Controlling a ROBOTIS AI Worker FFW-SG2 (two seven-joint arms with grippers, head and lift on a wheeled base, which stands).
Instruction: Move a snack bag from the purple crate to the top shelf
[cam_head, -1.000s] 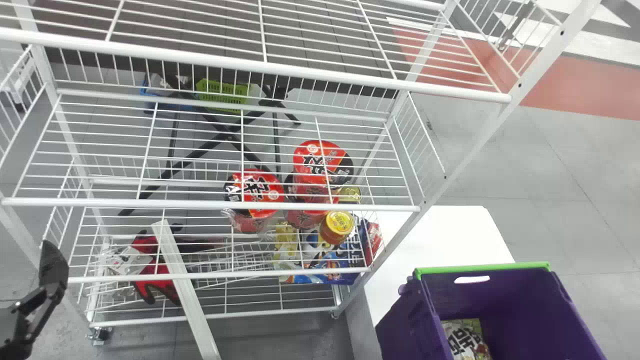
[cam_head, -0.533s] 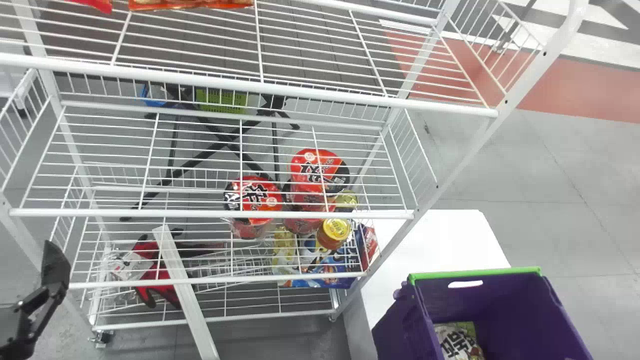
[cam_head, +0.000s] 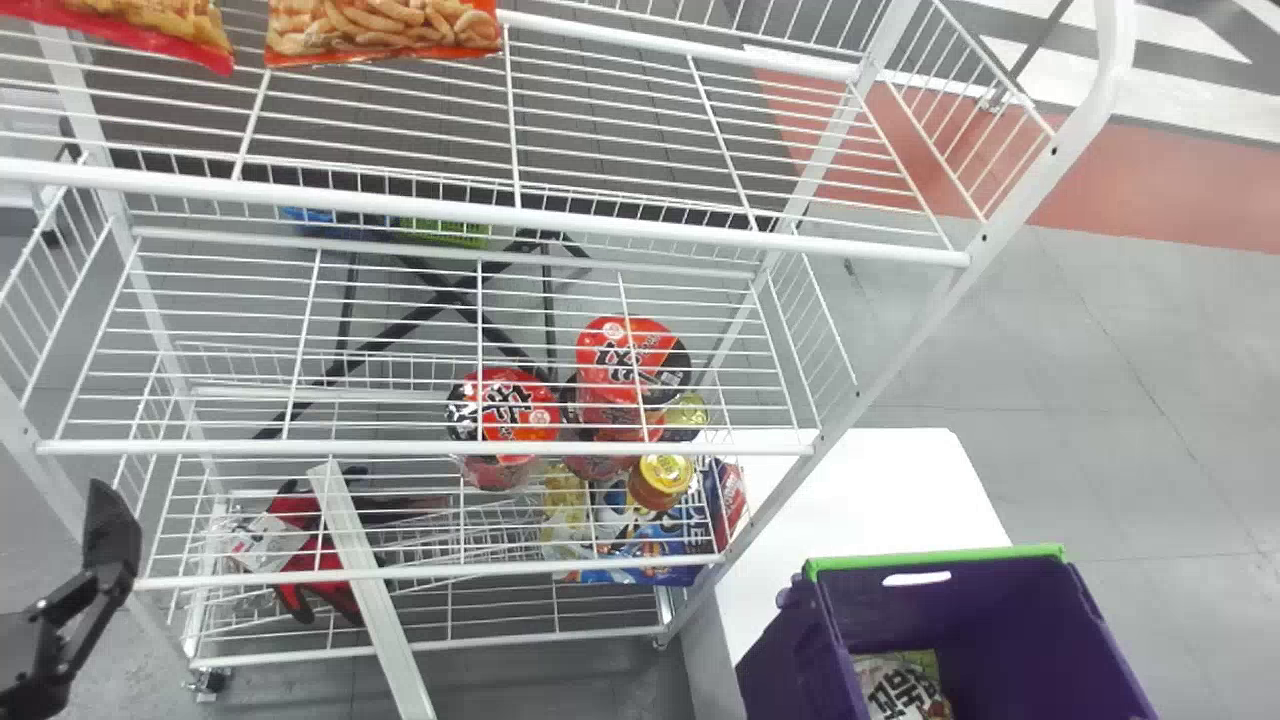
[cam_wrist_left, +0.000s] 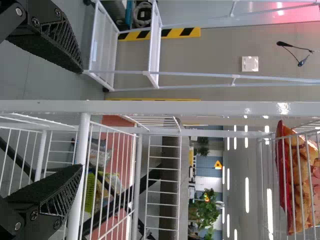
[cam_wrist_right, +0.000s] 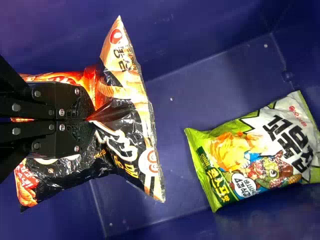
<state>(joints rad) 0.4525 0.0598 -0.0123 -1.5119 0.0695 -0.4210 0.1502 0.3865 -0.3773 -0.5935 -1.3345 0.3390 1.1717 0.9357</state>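
The right gripper (cam_wrist_right: 88, 120) had its jaws closed on a black-and-orange, pillow-shaped plastic snack bag (cam_wrist_right: 120, 142) in the purple plastic crate (cam_head: 1030, 620), head view's lower right; the left gripper (cam_head: 112, 535), lower left, had open jaws.

The bag (cam_wrist_right: 131, 111) is black with orange and red parts, and there is big white lettering on its front. It looks closed and full, with creases in the film; the flat seam at one end spreads wide to pointed corners. My right gripper (cam_wrist_right: 89, 120) pinches it by a fold near the middle. It is inside the crate (cam_head: 990, 610), but I cannot tell if it touches the bottom. The crate is purple, open on top and upright, with a green rim and a handle hole in one wall. It is to the right of the top shelf (cam_head: 600, 224) and lower, and this shelf is of white wire.
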